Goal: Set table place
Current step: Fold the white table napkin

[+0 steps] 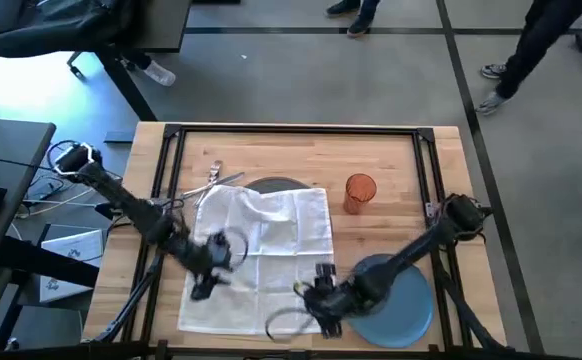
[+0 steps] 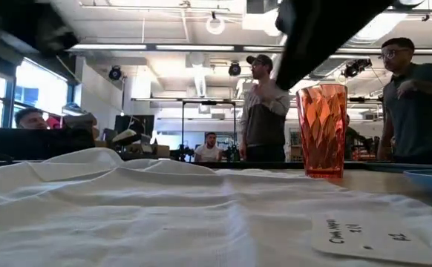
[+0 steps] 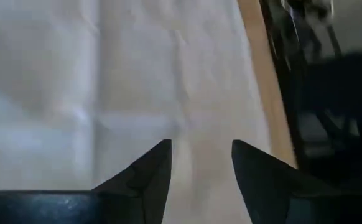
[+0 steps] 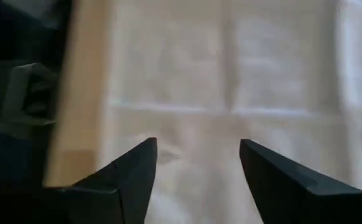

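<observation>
Placemat (image 1: 271,184): dark grey, round, lying at the far middle of the table (image 1: 391,160), mostly hidden under a white cloth (image 1: 261,250) spread over the table's centre; only its far edge shows. Cutlery (image 1: 216,183) lies just beside it, at the cloth's far left corner. Orange tumbler (image 1: 360,193) stands upright to the right of the cloth (in the low view it is apart from the cloth edge). Blue plate (image 1: 406,300) sits near the front right, partly under the right arm. Left gripper (image 1: 211,262) is over the cloth's left part, fingers (image 3: 150,174) spread with nothing between them. Right gripper (image 1: 316,295) is over the cloth's front right edge, fingers (image 4: 134,171) spread wide, empty. People stand in the room beyond.
</observation>
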Controlling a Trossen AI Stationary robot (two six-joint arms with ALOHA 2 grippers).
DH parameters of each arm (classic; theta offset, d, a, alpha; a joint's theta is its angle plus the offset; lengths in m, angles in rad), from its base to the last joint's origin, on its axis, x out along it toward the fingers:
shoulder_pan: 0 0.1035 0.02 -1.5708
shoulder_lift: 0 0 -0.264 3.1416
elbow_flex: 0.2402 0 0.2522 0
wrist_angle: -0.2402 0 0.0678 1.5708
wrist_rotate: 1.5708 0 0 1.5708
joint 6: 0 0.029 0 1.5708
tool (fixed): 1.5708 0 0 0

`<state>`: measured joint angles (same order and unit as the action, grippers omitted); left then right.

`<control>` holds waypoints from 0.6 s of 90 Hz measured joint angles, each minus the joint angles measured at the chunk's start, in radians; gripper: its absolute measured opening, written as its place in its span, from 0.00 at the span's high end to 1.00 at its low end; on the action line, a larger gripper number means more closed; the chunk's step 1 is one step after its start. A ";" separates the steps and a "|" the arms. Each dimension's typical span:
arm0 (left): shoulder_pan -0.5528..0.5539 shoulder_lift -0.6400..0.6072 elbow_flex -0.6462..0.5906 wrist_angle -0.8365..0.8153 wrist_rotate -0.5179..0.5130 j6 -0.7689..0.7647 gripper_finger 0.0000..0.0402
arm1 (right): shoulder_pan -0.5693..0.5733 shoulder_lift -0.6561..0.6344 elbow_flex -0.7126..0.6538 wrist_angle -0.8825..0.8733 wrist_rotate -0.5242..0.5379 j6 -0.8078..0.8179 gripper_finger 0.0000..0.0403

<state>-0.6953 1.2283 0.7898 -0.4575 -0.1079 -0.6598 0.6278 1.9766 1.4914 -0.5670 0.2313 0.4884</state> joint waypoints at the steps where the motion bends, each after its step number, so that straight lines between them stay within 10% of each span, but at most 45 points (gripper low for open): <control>1: -0.016 0.007 0.000 0.000 0.002 -0.014 0.61 | 0.006 0.000 0.000 0.005 0.000 0.005 0.42; 27: -0.374 0.248 0.001 0.099 -0.012 -0.431 0.61 | 0.116 0.018 0.000 0.055 0.009 0.176 0.36; 54: -0.474 0.442 0.122 0.076 -0.032 -0.560 0.61 | 0.127 0.082 0.000 0.085 0.040 0.168 0.36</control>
<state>-1.1690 1.6701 0.9117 -0.3819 -0.1396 -1.2193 0.7546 2.0587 1.4914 -0.4817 0.2717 0.6560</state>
